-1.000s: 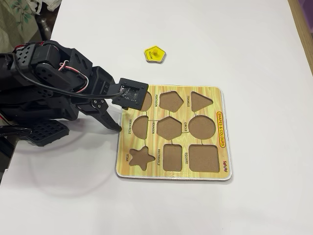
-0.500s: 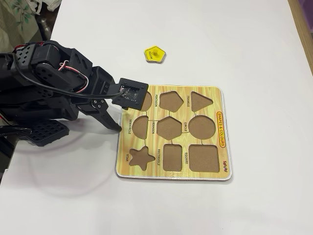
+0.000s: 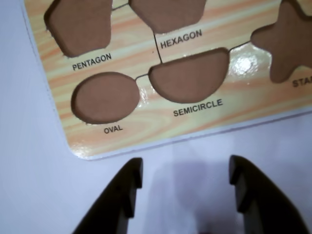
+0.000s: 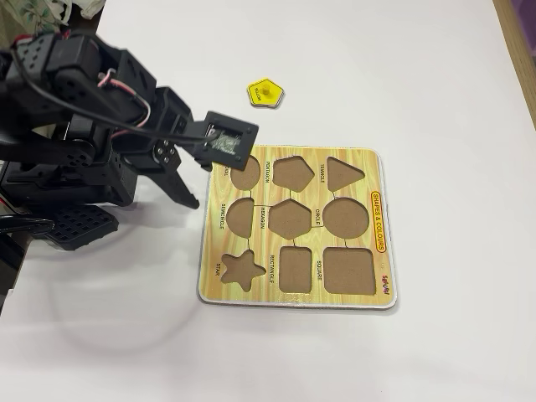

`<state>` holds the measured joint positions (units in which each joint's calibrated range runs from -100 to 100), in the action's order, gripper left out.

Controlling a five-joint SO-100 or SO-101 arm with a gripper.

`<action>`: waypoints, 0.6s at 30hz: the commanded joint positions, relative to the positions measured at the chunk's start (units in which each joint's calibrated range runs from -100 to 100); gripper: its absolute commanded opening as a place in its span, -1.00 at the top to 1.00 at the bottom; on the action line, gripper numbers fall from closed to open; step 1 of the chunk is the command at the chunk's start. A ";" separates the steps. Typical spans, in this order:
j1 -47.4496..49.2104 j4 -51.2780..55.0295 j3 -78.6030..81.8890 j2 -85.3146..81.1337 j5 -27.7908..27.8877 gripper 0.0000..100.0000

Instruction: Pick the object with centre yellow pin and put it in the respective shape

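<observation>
Pentagon piece (image 4: 265, 93) is seen lying on the white counter (image 4: 402, 75), beyond the shape board (image 4: 381, 219). Its PENTAGON cut-out (image 4: 292, 172) is left unfilled. Gripper (image 3: 185, 183) is held spread, empty, just off the board's edge.

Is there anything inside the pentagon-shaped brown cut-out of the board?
Nothing: the pentagon-shaped brown cut-out of the yellow wood-grain shape board shows only its bare brown bottom. The small yellow pentagon piece lies apart on the white table.
</observation>
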<state>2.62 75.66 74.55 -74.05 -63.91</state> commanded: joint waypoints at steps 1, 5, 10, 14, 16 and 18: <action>0.60 -0.73 -11.78 9.95 -0.05 0.59; 3.63 -0.64 -21.13 19.66 -0.05 0.59; 9.59 -0.64 -33.63 32.30 -0.05 0.59; 13.59 -0.64 -40.20 39.16 -0.05 0.59; 15.15 -0.64 -42.45 41.84 -0.05 0.59; 16.52 -0.64 -44.42 44.35 -0.05 0.59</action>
<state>17.12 75.66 35.70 -32.13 -63.91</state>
